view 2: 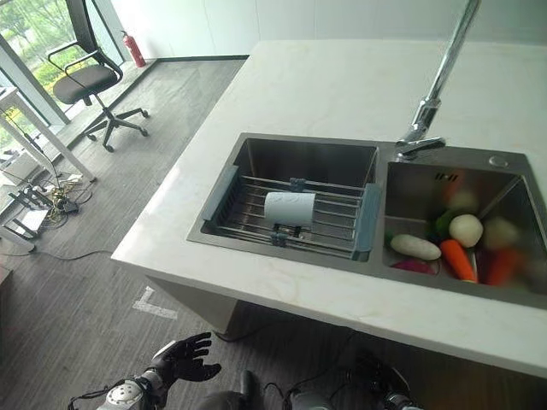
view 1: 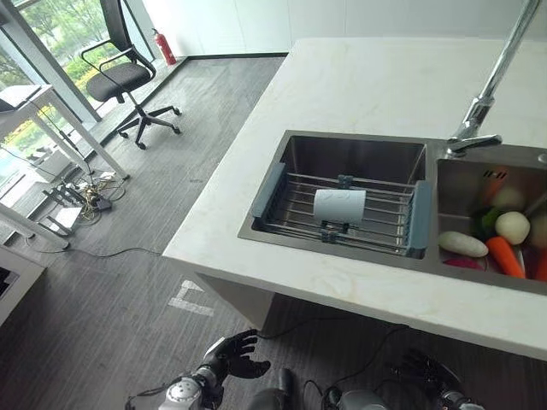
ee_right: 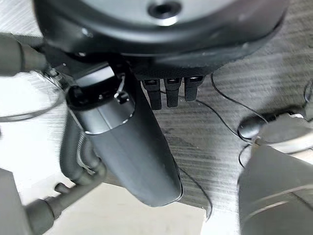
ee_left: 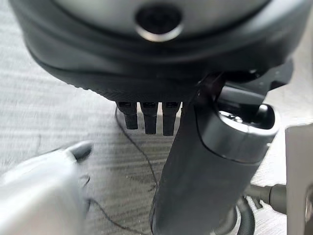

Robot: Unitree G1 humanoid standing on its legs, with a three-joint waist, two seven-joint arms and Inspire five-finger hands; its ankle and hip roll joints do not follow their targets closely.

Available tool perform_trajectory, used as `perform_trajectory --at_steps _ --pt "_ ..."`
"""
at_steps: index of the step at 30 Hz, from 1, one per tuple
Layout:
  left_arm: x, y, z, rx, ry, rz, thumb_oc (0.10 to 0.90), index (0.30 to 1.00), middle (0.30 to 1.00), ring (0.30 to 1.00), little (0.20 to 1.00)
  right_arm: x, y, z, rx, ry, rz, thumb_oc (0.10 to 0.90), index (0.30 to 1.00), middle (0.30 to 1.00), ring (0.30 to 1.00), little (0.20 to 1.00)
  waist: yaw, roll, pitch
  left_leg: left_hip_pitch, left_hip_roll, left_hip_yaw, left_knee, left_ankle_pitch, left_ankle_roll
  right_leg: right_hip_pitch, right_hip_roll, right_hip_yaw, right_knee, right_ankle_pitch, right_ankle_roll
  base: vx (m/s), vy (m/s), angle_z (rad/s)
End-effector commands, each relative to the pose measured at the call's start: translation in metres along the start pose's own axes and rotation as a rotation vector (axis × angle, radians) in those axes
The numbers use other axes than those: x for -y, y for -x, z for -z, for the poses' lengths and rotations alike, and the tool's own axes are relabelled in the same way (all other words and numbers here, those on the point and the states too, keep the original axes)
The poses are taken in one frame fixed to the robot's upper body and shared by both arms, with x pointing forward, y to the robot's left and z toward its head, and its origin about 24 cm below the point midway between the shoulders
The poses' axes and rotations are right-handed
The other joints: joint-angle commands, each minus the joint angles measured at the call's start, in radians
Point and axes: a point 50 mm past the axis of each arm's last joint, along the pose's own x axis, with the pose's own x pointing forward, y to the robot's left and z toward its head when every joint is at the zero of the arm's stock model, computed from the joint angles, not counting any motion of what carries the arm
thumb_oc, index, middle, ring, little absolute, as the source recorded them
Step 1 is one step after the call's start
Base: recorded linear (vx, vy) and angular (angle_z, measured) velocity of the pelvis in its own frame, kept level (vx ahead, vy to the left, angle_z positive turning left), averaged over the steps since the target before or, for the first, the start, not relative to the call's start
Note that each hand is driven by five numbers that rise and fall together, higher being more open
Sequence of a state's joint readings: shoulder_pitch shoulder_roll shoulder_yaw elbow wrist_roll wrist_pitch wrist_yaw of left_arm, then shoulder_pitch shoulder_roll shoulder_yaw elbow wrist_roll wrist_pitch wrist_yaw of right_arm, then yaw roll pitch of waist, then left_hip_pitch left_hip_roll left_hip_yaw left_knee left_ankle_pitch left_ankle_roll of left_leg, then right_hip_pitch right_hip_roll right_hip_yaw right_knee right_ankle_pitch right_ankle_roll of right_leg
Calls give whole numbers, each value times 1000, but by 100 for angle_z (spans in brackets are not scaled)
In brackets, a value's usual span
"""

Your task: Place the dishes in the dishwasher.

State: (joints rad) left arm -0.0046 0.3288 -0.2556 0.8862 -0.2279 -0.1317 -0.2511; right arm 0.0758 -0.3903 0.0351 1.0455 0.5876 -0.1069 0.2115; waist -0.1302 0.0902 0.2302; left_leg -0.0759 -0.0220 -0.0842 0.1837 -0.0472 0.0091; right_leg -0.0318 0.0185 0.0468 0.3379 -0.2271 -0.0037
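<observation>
A white cup [view 1: 339,206] lies on its side on a wire drain rack [view 1: 386,215] with blue ends, set across the left basin of the steel sink [view 1: 295,154]. Both hands hang low in front of the counter, well below its front edge and apart from the cup. My left hand [view 1: 229,355] is open with its fingers spread, and nothing is in it. In the left wrist view its fingers [ee_left: 149,117] stick out straight over the grey floor. My right hand [view 1: 426,372] shows at the lower right, its fingers [ee_right: 168,93] straight and holding nothing.
The right basin holds vegetables [view 1: 506,243], among them a carrot and a white radish. A tall tap [view 1: 491,85] stands behind the sink on the white counter [view 1: 367,85]. An office chair [view 1: 128,77], a fire extinguisher [view 1: 164,47] and a white desk [view 1: 26,102] stand at the left.
</observation>
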Motion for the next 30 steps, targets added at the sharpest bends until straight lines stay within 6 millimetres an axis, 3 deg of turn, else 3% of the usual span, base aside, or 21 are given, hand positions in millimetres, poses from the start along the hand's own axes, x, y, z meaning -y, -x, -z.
perform_trajectory --at_steps 1,7,12,16,21,24,30 --pt "-19 2 -37 179 -35 -38 800 900 900 900 900 3 -3 -17 67 19 12 800 900 900 900 900 19 -15 -34 -53 -6 9 116 -160 -16 -29 -64 -57 -38 21 93 125 131 -93" --pt "-18 -1 -22 91 -32 -57 800 900 900 900 900 13 2 4 -4 -8 60 800 900 900 900 900 8 -23 -48 -32 -18 38 116 -192 16 -42 -70 -33 -38 39 111 109 70 -40" --pt "-26 6 5 -8 -2 -162 800 900 900 900 900 1 -3 8 -56 60 28 800 900 900 900 900 52 -37 -54 -44 42 164 116 -210 7 -89 -181 -181 -38 77 162 23 -39 -74" --pt "-30 8 11 -40 0 -197 800 900 900 900 900 -2 -4 12 -84 57 25 800 900 900 900 900 64 -44 -59 -60 72 204 116 -210 -5 -108 -206 -218 -38 76 169 -25 -79 -66" --pt "-24 13 34 -106 123 -246 800 900 900 900 900 1 -3 18 -113 50 62 800 900 900 900 900 74 -53 -75 -61 89 210 116 -201 -21 -111 -205 -215 -38 55 157 65 -89 -7" --pt "-25 20 53 -139 392 -352 800 900 900 900 900 12 1 19 -123 34 89 800 900 900 900 900 82 -52 -80 -59 88 190 116 -197 -34 -99 -194 -207 -38 35 142 80 -87 -8" --pt "-66 52 76 -160 500 -634 800 900 900 900 900 22 6 21 -147 47 67 800 900 900 900 900 87 -40 -84 -53 92 173 116 -189 -48 -75 -194 -217 -38 14 126 58 -10 9"
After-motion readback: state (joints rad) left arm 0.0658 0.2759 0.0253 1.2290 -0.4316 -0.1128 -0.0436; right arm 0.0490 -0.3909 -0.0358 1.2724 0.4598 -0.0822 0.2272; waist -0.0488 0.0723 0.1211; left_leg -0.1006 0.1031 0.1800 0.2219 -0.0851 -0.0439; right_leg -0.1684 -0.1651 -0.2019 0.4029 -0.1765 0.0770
